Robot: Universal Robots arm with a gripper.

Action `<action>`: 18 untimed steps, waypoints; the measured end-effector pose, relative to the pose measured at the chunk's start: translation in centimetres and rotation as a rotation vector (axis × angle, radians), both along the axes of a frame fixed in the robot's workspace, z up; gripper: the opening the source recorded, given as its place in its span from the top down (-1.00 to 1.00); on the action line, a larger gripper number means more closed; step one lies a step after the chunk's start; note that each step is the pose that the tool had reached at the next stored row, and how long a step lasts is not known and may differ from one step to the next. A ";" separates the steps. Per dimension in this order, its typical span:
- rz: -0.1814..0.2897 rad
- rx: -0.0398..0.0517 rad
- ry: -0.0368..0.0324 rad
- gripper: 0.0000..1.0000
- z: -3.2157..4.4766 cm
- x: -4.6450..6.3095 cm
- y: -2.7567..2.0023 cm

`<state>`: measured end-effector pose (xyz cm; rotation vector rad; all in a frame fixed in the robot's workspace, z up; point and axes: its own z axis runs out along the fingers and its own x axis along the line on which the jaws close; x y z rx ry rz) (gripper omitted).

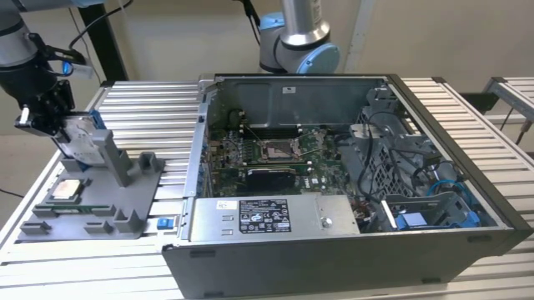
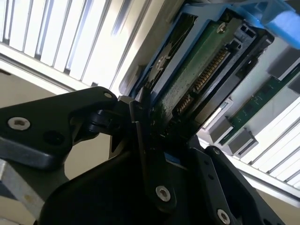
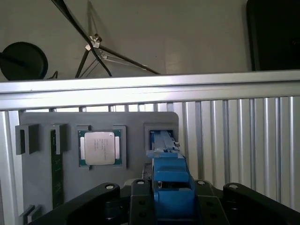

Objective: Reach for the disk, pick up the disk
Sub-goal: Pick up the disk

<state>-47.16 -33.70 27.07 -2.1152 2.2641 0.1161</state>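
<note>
On the ribbed table (image 1: 150,100) — pincer (image 1: 57,128) clamps the upright, blue-framed silver disk (image 1: 79,131).

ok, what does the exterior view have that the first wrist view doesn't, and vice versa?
Exterior view: the open computer case with its motherboard and blue cables. First wrist view: a tripod-like stand and a dark round object beyond the table edge. Both: the grey fixture, the square chip seated in it, and the gripper closed on the disk standing on edge at the fixture.
</note>
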 end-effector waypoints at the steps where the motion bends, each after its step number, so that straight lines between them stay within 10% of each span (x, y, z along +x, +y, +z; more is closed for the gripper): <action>1: 0.000 0.0001 -0.0001 1.00 0.08 0.0 0.00; 18: 0.000 0.0000 0.0000 1.00 1.96 0.0 0.00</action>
